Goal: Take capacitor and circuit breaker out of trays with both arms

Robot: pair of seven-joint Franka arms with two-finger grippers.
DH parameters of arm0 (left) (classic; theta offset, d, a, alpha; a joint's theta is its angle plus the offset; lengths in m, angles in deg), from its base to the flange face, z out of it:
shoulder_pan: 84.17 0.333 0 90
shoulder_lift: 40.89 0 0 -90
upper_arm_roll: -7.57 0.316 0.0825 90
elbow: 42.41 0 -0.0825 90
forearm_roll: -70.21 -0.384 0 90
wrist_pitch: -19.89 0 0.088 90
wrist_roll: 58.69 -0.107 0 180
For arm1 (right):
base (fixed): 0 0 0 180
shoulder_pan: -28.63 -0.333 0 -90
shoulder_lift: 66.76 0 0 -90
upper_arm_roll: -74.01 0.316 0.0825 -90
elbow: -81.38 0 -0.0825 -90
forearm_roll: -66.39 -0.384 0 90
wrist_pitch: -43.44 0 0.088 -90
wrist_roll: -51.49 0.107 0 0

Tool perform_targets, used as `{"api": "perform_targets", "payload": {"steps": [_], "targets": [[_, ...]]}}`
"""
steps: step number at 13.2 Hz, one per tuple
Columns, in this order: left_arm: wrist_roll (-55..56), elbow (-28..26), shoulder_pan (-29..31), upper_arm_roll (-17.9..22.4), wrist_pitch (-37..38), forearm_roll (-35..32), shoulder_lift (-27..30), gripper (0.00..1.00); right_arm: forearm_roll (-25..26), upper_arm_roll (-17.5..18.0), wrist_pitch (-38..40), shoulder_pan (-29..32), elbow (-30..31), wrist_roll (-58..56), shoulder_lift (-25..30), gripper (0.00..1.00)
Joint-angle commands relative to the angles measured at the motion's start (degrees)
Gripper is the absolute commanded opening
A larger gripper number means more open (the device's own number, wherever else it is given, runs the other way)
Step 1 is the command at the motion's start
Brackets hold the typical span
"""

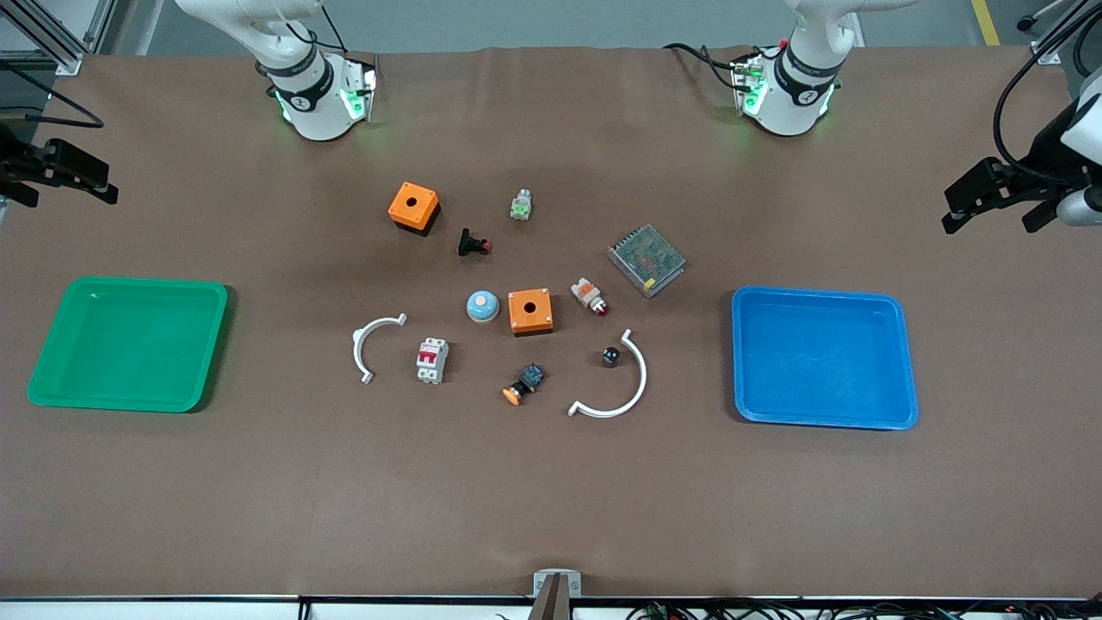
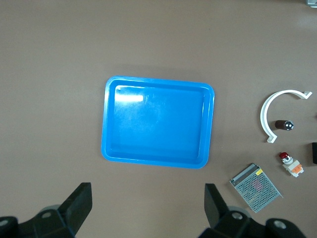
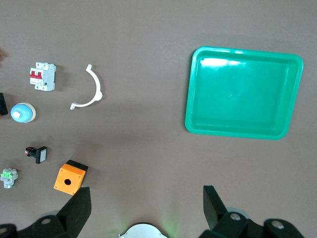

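We see both arms waiting high at the table's ends, nothing held. The left gripper (image 2: 146,206) hangs above the bare table by the blue tray (image 1: 822,357), its jaws spread wide; the right gripper (image 3: 143,206) hangs by the green tray (image 1: 129,343), jaws likewise spread.

Between the trays we find the parts scattered. The capacitor (image 1: 610,356), a tiny black cylinder with a silvery end, lies inside the curve of the larger white arc (image 1: 616,383), toward the blue tray. The breaker (image 1: 432,360), light grey with a red lever, lies flat just beside the smaller white arc (image 1: 372,344), toward the green tray.

Farther from the front camera than these we note an orange box (image 1: 529,311) beside a blue dome (image 1: 483,306), a second orange box (image 1: 413,207), and a meshed metal unit (image 1: 647,259). Both trays hold nothing.
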Motion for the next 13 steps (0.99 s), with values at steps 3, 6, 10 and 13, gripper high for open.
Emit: {"api": "perform_targets", "payload": {"steps": [3,6,10,13], "targets": [[1.9,1.7,0.1,-0.2,1.6,-0.2,-0.9,1.00,0.1,0.0,-1.2,0.7,2.4,0.2,2.3,1.00],[2.0,1.7,0.1,-0.2,1.6,-0.2,-0.9,1.00,-1.3,-0.1,-1.4,1.2,2.4,0.2,2.4,1.00],[1.9,1.7,0.2,-0.2,1.7,-0.2,-0.9,1.00,-4.3,-1.1,-2.0,2.2,2.3,0.1,2.5,1.00],[1.9,1.7,0.3,-0.2,1.7,-0.2,-0.9,1.00,-4.1,-0.9,-2.5,2.1,2.3,0.0,2.6,1.00]]}}
